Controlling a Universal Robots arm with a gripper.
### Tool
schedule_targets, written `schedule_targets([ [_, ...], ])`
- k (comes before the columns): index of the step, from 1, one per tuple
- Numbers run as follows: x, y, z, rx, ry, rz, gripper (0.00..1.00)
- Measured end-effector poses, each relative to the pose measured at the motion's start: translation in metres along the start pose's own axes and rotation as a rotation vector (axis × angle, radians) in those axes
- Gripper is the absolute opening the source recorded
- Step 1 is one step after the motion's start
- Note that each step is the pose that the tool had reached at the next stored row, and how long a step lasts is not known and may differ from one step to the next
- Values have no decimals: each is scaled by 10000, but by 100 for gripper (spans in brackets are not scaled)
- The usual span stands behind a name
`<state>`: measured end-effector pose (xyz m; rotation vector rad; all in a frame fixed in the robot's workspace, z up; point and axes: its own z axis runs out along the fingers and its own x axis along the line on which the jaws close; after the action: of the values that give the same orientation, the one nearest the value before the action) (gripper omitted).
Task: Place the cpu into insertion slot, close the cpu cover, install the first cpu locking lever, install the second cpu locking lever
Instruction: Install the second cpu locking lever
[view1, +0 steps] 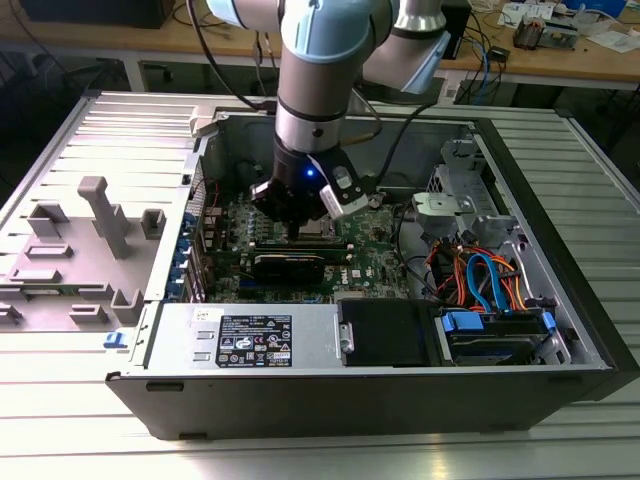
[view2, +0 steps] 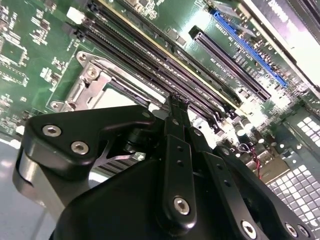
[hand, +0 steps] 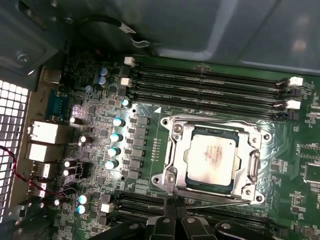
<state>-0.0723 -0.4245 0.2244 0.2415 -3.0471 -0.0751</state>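
So the chip (hand: 210, 159) is already seated in the socket (hand: 214, 161), and the metal cover (hand: 175, 150) looks folded down around it, with the chip showing through its window. The gripper (hand: 175, 216) sits at the socket edge nearest the second bank of memory slots (hand: 135, 204), right over a thin wire lever (hand: 215, 203) that runs along that side. My read: this is the lever-locking step. To do it well, press straight down on the lever near its free end, keep the tips off the chip and the cover frame, then sweep sideways only once the wire is low enough to tuck under its hook; a skewed push would likely slip off the thin wire. Fingers look closed together, tips nearly meeting, in both wrist views; I see nothing clamped between them, and whether the tips actually touch the lever I can't tell. From the exterior view, the arm (view1: 315, 90) comes down vertically into the open computer case (view1: 560, 300), with the gripper low over the green board (view1: 375, 255).
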Motion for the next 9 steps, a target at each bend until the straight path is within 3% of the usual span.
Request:
schedule_targets([
  [5,25,-31,47,-57,23,-221,11],
  [9,42,-48,51,-239,2,-354,11],
])
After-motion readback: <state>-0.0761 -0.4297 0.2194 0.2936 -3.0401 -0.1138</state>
